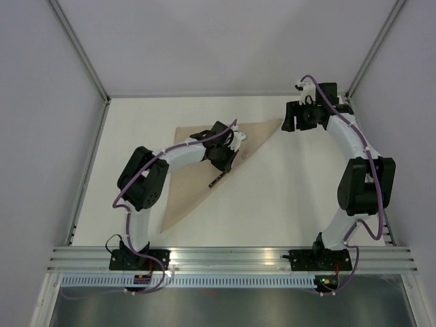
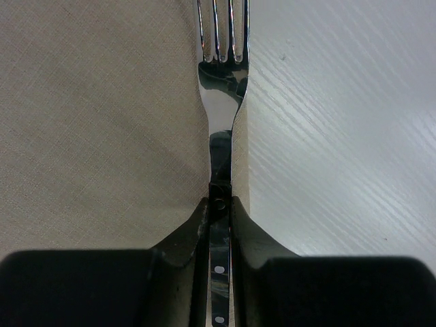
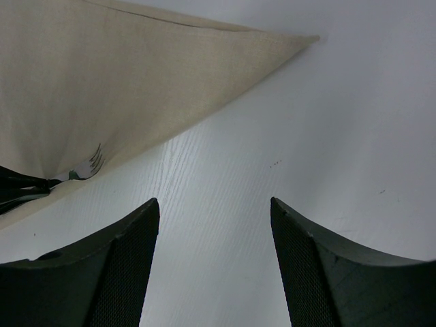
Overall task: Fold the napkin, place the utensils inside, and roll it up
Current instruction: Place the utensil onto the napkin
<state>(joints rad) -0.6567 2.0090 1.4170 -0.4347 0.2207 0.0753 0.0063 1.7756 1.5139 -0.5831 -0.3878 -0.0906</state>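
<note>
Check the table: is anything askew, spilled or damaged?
Nothing stands out. The napkin lies flat in a triangle, the left gripper holds the fork straight along its edge, and the right gripper is open.

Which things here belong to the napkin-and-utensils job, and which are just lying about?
Job: napkin, folded to a triangle; fork, pinched in the left gripper over the napkin's edge; right gripper, open, holding nothing.
Just there: table; metal rail at its near edge.

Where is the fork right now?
Near the centre of the top view: the fork sits clamped in the left gripper, over the napkin's slanted edge.
</note>
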